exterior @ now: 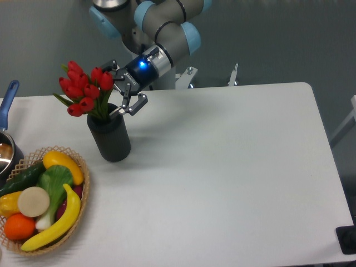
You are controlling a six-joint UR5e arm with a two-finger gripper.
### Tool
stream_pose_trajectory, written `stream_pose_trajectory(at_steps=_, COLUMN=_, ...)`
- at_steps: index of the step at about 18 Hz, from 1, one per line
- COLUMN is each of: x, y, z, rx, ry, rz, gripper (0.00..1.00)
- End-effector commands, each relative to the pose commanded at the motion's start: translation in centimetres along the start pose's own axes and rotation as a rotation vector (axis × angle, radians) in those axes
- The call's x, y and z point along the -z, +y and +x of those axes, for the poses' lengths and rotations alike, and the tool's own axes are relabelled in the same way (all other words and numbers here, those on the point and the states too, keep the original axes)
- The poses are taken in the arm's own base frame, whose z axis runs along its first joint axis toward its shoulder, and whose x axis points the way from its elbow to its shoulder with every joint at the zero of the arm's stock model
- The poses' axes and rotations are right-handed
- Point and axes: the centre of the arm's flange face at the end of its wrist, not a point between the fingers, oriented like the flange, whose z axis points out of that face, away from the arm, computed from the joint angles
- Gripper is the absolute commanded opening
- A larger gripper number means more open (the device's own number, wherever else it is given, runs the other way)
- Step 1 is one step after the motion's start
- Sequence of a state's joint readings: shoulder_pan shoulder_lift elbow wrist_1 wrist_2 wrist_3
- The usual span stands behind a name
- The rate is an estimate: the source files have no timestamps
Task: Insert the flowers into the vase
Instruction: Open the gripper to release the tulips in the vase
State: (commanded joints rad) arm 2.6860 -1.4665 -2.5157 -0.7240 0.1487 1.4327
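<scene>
now the flowers (83, 93) are seen standing in the vase (110, 138), upper left of the frame, stems down in the mouth, red heads leaning toward the left edge. the gripper (123, 95) is found just right of the bunch, above the vase rim, jaws spread apart and clamped on nothing. whether a finger touches a stem cannot be told. release looks done; a withdrawal is best made up and to the right, away from the heads, slowly, so no leaf is snagged and the vase is not tipped. a fruit basket (83, 167) sits lower left, near the vase.
</scene>
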Motion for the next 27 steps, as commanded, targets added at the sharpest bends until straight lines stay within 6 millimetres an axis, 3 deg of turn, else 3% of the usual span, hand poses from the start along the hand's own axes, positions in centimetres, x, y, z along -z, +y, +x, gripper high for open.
stream_pose_trajectory(at_steps=5, x=0.3, y=0.4, z=0.0, rx=-0.017, ry=-0.023, rz=-0.104, gripper=1.0)
stream_pose_trajectory(at_steps=11, x=0.9, y=-0.4, z=0.3, rx=-0.04, ry=-0.045, rz=-0.112, gripper=1.0)
stream_pose_trajectory(at_steps=27, x=2.7, y=-1.4, z=3.7, rx=-0.11, ry=-0.138, rz=-0.217, gripper=1.0)
